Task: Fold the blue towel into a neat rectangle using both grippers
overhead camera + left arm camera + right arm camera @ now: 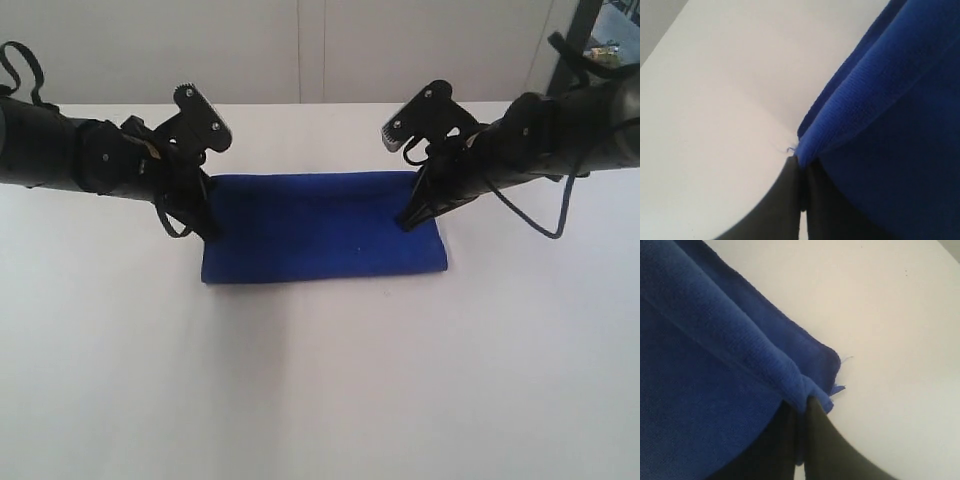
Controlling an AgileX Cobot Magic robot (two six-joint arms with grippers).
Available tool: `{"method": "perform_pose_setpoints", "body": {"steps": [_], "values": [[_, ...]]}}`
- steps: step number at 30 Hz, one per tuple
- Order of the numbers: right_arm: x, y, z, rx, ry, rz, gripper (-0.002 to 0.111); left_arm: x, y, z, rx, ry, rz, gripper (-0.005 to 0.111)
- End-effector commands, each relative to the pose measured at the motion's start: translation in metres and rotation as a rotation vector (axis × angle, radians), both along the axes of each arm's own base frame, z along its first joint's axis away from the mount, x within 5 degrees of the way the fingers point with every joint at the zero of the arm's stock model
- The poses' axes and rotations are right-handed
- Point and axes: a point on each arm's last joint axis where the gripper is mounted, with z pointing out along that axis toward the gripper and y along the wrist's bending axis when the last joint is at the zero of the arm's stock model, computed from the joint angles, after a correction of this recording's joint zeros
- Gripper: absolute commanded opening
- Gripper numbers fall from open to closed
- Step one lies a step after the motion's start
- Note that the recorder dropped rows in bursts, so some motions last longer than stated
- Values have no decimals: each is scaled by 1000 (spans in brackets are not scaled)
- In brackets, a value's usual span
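The blue towel (322,226) lies folded in a long rectangle on the white table (300,380). My left gripper (211,232) stands at the towel's left end, shut on a corner of the blue towel (880,115); its tips (801,162) pinch the cloth beside a small loose thread. At the right end my right gripper (408,222) is shut on the other corner. In the right wrist view the blue towel (705,355) bunches into the closed tips of the right gripper (804,402), with frayed threads beside them.
White table surface spreads in front of the towel and to both sides. A pale wall (300,50) stands behind the table's far edge. Dark equipment (605,45) shows at the top right corner.
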Motion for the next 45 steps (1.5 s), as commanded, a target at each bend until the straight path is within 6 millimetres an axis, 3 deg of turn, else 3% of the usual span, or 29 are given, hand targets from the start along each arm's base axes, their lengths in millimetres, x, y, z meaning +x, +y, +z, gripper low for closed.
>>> {"method": "perform_pose_setpoints", "body": {"steps": [1, 9, 11, 14, 16, 24, 28, 30, 33, 36, 39, 42, 45], "values": [[7, -3, -9, 3, -20, -24, 0, 8, 0, -6, -21, -52, 20, 0], [11, -3, -15, -3, -51, -27, 4, 10, -1, -16, -16, -47, 22, 1], [11, -3, -15, -4, -52, -26, 19, 10, -1, -16, -16, -47, 22, 17], [11, -3, -15, -4, -56, -27, 45, 10, -1, -16, -16, -47, 22, 58], [11, -3, -15, -3, -55, -28, 47, 10, -1, -16, -22, -45, 28, 69], [8, -3, -12, 126, 19, -160, 44, 6, 0, -19, -89, 49, 107, 65], [0, -4, 3, 178, 76, -206, 14, 0, 0, -6, -161, 119, 157, 41], [-3, -5, 15, 197, 89, -215, 1, -5, 1, 9, -196, 117, 164, 24], [-5, -7, 34, 271, 113, -282, 0, -12, 3, 40, -260, 85, 176, 0], [-7, -9, 50, 320, 148, -328, 0, -20, 4, 65, -322, 94, 188, 0], [-9, -7, 60, 320, 246, -338, 0, -27, 0, 78, -339, 214, 170, 0], [-11, -5, 65, 314, 320, -347, 0, -28, -5, 75, -337, 356, 178, 0], [-10, -4, 57, 326, 375, -391, 0, -21, -10, 60, -355, 450, 233, 0]]}}
